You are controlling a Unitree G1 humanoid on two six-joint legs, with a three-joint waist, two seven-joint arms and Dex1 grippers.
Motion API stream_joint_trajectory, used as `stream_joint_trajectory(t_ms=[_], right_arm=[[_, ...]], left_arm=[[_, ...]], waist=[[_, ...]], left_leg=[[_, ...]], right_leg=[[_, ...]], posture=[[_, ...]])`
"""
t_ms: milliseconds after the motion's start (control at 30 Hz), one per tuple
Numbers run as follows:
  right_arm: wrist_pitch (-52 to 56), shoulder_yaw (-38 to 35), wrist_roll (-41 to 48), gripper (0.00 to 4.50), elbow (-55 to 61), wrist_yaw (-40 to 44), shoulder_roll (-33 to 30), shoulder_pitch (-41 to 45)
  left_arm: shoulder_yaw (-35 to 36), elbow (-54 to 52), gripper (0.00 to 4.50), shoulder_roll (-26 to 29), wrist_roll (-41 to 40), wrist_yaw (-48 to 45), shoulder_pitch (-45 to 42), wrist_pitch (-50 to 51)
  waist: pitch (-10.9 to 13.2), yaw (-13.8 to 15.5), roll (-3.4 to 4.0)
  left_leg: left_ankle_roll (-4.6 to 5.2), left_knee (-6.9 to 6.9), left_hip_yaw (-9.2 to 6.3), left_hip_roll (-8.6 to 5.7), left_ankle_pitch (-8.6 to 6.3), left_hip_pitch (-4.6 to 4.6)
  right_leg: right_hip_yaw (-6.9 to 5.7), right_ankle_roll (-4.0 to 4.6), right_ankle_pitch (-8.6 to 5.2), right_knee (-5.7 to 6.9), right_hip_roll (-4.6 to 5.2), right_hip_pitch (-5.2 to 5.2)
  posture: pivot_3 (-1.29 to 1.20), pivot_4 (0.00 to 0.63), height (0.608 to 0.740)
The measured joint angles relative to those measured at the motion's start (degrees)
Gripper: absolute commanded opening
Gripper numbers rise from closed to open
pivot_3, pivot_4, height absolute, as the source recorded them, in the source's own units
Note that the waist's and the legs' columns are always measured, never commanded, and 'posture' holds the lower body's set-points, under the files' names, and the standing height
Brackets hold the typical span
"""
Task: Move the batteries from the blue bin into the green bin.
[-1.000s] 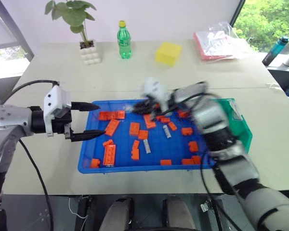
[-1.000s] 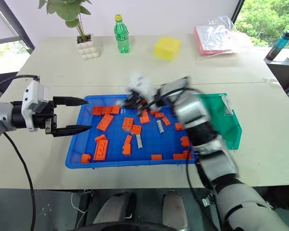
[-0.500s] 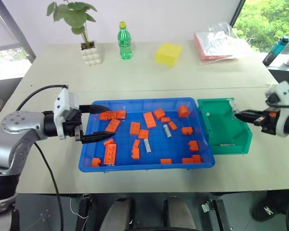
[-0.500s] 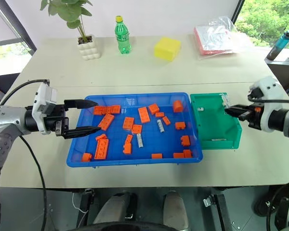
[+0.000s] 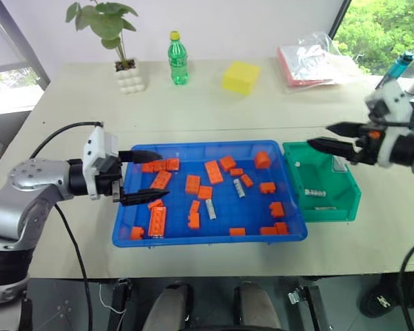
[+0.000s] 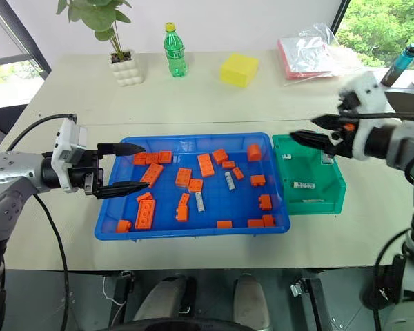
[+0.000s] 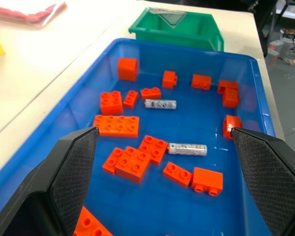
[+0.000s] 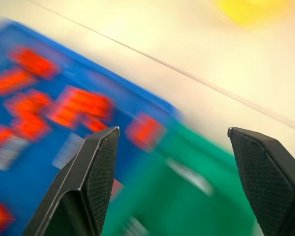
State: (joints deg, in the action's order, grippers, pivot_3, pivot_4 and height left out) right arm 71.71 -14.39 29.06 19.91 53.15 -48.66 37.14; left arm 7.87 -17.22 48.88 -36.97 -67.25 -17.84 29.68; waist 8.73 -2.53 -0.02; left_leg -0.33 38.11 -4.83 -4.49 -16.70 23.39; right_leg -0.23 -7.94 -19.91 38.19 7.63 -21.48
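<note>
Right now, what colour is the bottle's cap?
Yellow, on the green bottle; clearest in the left eye view.

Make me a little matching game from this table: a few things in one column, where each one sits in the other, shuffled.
Things:
1. green bottle
2. yellow block
3. orange bricks
4. green bin

Places:
A. inside the blue bin
B. beside the potted plant
C. right of the blue bin
D. between the bottle and the pink packet

Pairs: 1-B, 2-D, 3-A, 4-C
</note>
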Motion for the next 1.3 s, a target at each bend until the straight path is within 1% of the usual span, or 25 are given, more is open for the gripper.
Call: stream_joint_trajectory(t_ms=[67,167,267,467,600,833,1133,1167,1233,1267,1300], right_arm=[[1.2,5.2,2.0,3.61,1.4,-1.0,4.0,0.6],[2.9,13.2,2.7,3.61,1.5,-4.6,9.7,0.6],[3.9,18.6,2.7,3.61,1.5,-7.2,11.4,-0.1],[4.3,25.3,2.7,3.61,1.5,-10.6,14.5,-1.4],[3.9,29.7,2.2,3.61,0.9,-11.8,15.2,-2.2],[0.9,32.4,-0.2,3.61,-3.7,-14.1,18.3,-1.3],[0.3,33.6,-1.0,3.61,-3.7,-15.4,18.9,-0.9],[0.3,33.9,-1.3,3.37,-3.1,-15.6,18.8,-1.0],[0.3,34.4,-1.7,2.72,-2.3,-16.1,18.5,-1.2],[0.4,34.7,-2.0,2.27,-2.0,-16.3,18.2,-1.1],[0.4,35.1,-2.2,1.68,-1.7,-16.4,17.8,-1.1]], left_arm=[[0.0,-0.3,4.5,0.0,0.1,0.0,0.3,-0.2],[0.0,-0.5,4.5,0.0,0.2,0.3,0.3,-0.3],[0.0,-0.7,4.5,0.1,0.2,0.5,0.3,-0.3],[0.1,-1.6,4.5,0.7,0.2,0.6,1.7,-0.3],[0.1,-2.6,4.5,0.7,0.2,0.8,1.9,-0.4],[0.1,-2.9,4.5,0.7,0.2,1.3,1.7,-0.3],[0.1,-2.9,4.5,0.7,0.2,1.2,1.3,-0.3],[0.0,-2.9,4.5,0.7,0.2,1.2,1.3,-0.3],[0.0,-2.9,4.5,0.6,0.2,1.2,1.2,-0.3],[0.0,-2.8,4.5,0.6,0.2,1.2,1.2,-0.4],[-0.1,-2.6,4.5,0.6,0.3,1.2,1.1,-0.4]], waist=[[0.0,0.1,0.0],[0.0,0.5,0.0],[0.0,0.9,-0.01],[0.0,0.3,-0.01],[0.0,0.2,-0.01],[0.0,0.0,-0.01],[0.0,0.0,-0.01],[0.0,0.0,-0.01],[0.0,0.0,-0.01],[0.0,0.1,-0.01],[0.0,0.1,-0.01]], left_leg=[[0.0,0.01,-0.01,-0.03,0.0,0.01],[0.0,0.04,-0.11,-0.13,0.0,0.04],[0.0,0.05,-0.2,-0.19,0.0,0.04],[0.0,0.03,-0.2,-0.17,0.0,0.04],[0.0,0.03,-0.21,-0.17,0.0,0.04],[0.0,0.03,-0.21,-0.17,0.0,0.02],[0.0,0.03,-0.23,-0.17,0.0,0.01],[0.0,0.04,-0.23,-0.17,0.0,0.01],[0.0,0.04,-0.23,-0.17,0.0,0.01],[0.0,0.04,-0.23,-0.17,0.0,0.01],[0.0,0.04,-0.23,-0.17,0.0,0.01]], right_leg=[[0.0,0.0,0.0,0.01,0.03,0.01],[-0.01,0.0,0.0,0.01,0.07,0.01],[-0.01,0.0,0.0,0.01,0.07,0.03],[-0.01,0.0,0.0,0.02,0.06,0.01],[-0.01,0.0,0.0,0.02,0.06,0.01],[-0.02,0.0,0.0,0.04,0.04,0.01],[-0.02,0.0,0.0,0.04,0.04,0.02],[-0.02,0.0,0.0,0.05,0.04,0.02],[-0.02,0.0,0.0,0.05,0.04,0.02],[-0.02,0.0,0.0,0.05,0.04,0.02],[-0.02,0.0,0.0,0.05,0.04,0.02]], posture=[[0.0,0.15,0.728],[0.0,0.15,0.728],[0.0,0.15,0.728],[0.0,0.15,0.728],[0.0,0.15,0.728],[0.0,0.15,0.728],[0.0,0.15,0.728],[0.0,0.15,0.728],[0.0,0.15,0.728],[0.0,0.15,0.728],[0.0,0.15,0.728]])
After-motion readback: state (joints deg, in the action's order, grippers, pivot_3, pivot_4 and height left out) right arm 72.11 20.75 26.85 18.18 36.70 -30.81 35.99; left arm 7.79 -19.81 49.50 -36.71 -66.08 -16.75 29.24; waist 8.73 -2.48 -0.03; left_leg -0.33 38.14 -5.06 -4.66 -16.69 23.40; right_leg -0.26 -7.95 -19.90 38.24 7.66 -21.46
